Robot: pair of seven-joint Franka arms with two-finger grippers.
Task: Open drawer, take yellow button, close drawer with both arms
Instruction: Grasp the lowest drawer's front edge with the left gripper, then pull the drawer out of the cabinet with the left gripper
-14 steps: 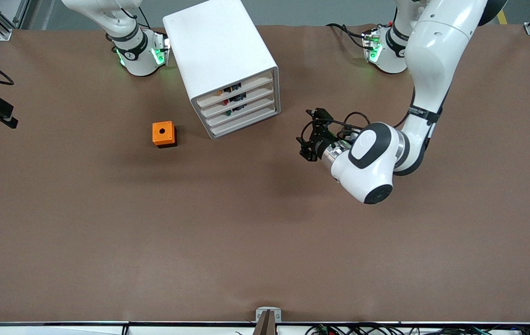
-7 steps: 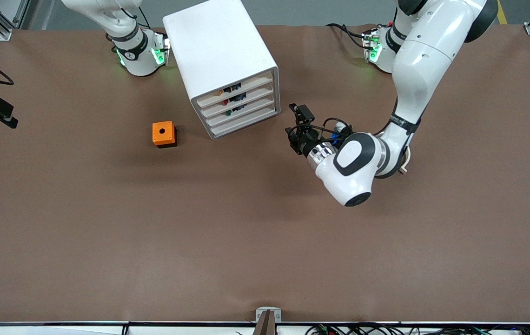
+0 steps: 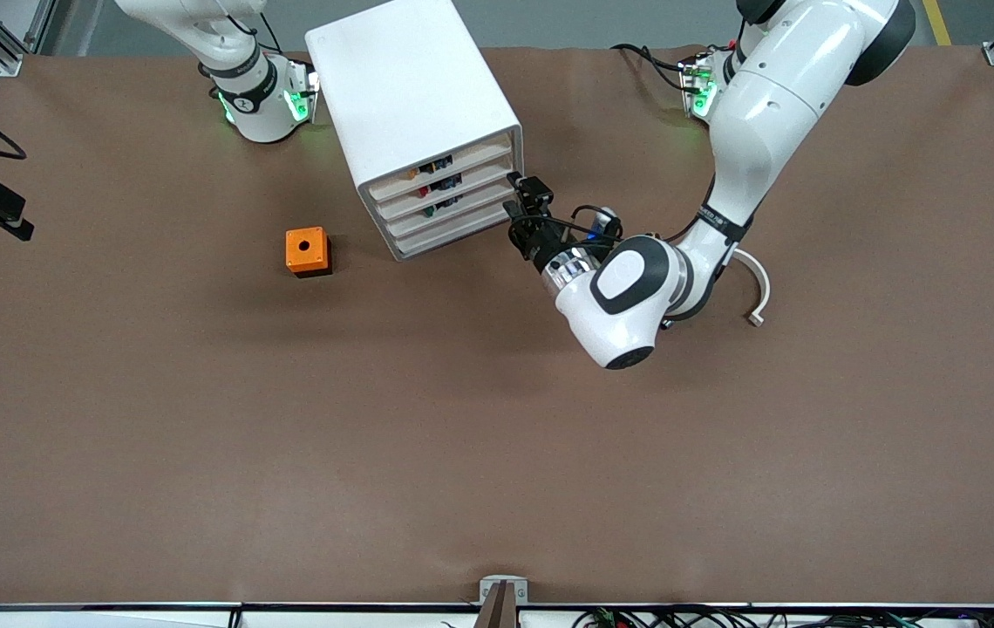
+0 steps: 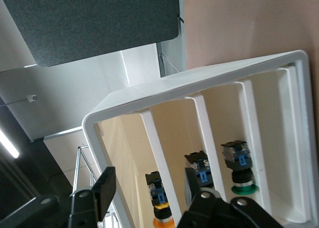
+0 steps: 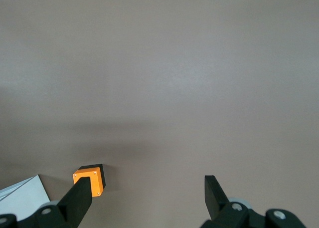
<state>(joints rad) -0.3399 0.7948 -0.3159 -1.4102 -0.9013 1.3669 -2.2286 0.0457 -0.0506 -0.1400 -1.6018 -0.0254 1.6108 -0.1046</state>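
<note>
Drawer (image 3: 449,163): top one in white cabinet (image 3: 414,96), shut, long front edge facing left gripper (image 3: 521,208) just beside it. Your left gripper partly open, holds nothing (closest arm). Right gripper (image 5: 149,190) wide open, empty, waits above table (image 5: 174,63).

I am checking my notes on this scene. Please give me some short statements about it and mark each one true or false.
1. The left gripper is at the front of the cabinet. True.
2. The top drawer is pulled fully out. False: all four drawers sit in the cabinet.
3. The orange cube lies on the table, beside the cabinet, toward the right arm's end. True.
4. The right gripper holds the orange cube. False: its fingers are open, holding nothing.
5. The left gripper holds the button. False: the button is in the drawer.
</note>
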